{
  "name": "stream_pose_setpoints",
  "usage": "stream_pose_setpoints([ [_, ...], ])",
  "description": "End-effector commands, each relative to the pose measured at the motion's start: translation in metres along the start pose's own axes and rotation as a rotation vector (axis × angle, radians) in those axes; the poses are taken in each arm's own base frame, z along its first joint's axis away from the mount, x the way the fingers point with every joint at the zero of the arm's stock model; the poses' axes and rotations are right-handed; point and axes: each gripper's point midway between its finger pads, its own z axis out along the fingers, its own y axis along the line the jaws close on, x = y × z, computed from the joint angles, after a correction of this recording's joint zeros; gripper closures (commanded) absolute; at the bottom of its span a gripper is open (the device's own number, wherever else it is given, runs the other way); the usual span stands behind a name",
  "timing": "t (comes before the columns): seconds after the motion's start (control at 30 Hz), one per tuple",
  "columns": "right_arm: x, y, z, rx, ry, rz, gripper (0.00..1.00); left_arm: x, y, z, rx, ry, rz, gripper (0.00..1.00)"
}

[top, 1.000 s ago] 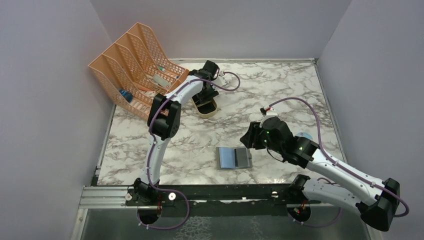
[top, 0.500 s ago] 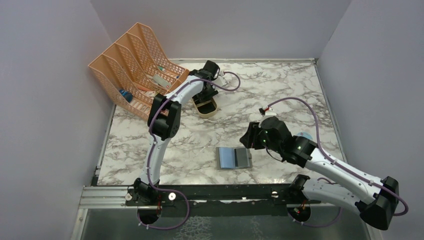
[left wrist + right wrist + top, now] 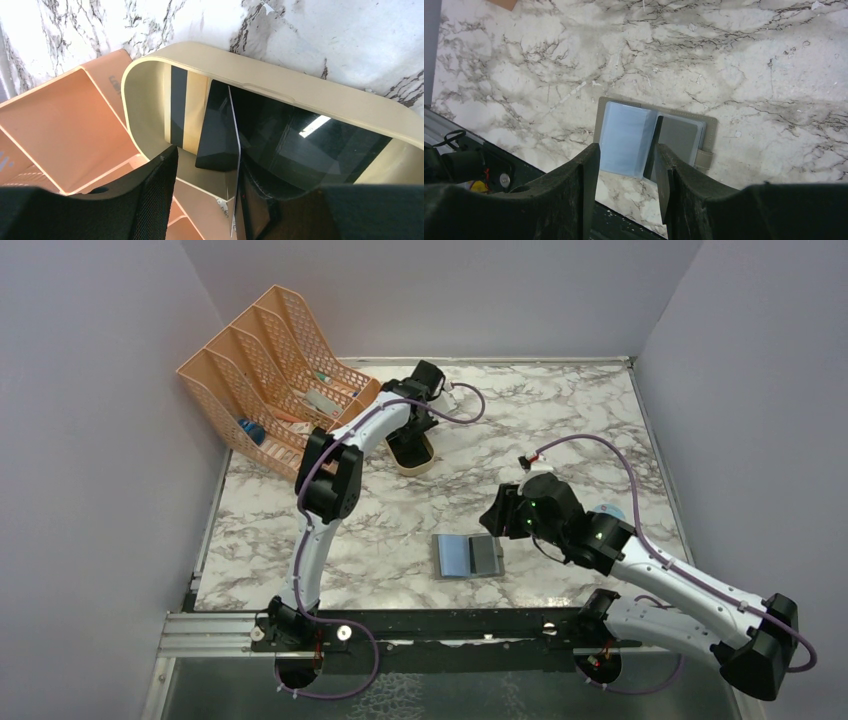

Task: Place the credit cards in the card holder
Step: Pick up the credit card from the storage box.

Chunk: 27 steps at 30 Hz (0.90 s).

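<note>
Peach rack (image 3: 262, 360) beside tan tray (image 3: 310, 97), credit cards (image 3: 220, 127) inside, card holder (image 3: 467, 555) open

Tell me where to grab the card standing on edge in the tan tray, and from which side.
Take the upright dark card by its raised free edge. Come down from above through the open top, with one claw finger on each flat face. It stands on edge inside the tan tray, whose walls would likely block a sideways approach. The left claw straddles it this way.

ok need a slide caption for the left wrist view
Left hand straddling a dark card standing on edge in the tan tray, peach rack alongside.
</note>
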Motion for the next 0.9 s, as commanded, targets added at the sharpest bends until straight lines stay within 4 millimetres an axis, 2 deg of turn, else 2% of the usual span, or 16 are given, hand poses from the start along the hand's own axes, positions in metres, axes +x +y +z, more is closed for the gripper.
stream_pose_setpoints([
  [0.0,-0.008,0.005,-0.003,-0.024,-0.035,0.004,0.55,-0.007,0.013,-0.031,-0.068,-0.022,-0.011,0.55],
  [0.03,-0.007,0.005,-0.003,-0.026,-0.033,0.005,0.55,-0.007,0.013,-0.033,-0.069,-0.023,-0.010,0.56],
  [0.17,-0.005,0.005,-0.003,-0.028,-0.030,0.010,0.55,-0.007,0.009,-0.035,-0.064,-0.025,-0.010,0.74],
  [0.27,-0.005,0.005,-0.003,-0.031,-0.029,0.012,0.55,-0.003,0.003,-0.036,-0.051,-0.015,-0.015,0.81],
  [0.43,-0.005,0.005,-0.004,-0.033,-0.032,0.012,0.55,0.003,-0.005,-0.040,-0.044,0.004,-0.025,0.99],
  [0.63,-0.005,0.009,-0.004,-0.053,-0.029,0.020,0.55,-0.001,-0.003,-0.067,-0.064,-0.014,-0.078,1.00],
  [0.77,-0.003,0.014,-0.003,-0.076,-0.022,0.033,0.55,-0.003,0.002,-0.092,-0.087,-0.053,-0.218,1.00],
  [0.87,-0.003,0.019,-0.002,-0.101,-0.022,0.047,0.55,-0.010,-0.004,-0.112,-0.046,-0.120,-0.341,1.00],
])
